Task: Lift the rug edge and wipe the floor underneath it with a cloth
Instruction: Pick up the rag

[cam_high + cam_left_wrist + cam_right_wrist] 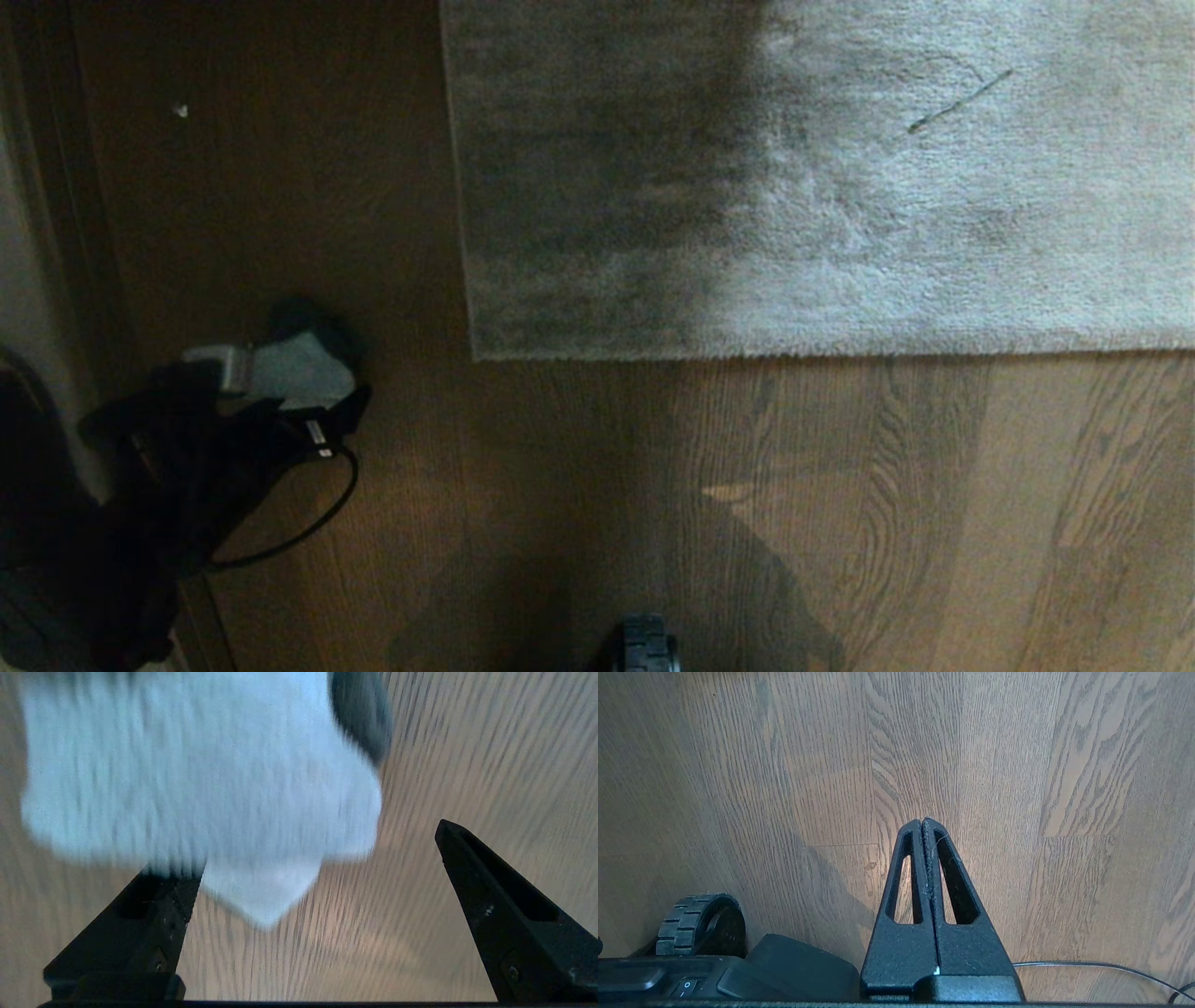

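Black fingers (159, 914) of the left end effector (308, 858) stand spread wide, released, over the floor (467, 756). Just ahead of them lies the cloth (196, 774), blurred, one corner pointing back between the fingers. To that end effector's right, the rug edge (794, 353) runs crosswise, its corner (476, 355) nearest. Parked high, the right end effector (924, 823) is clenched on nothing.
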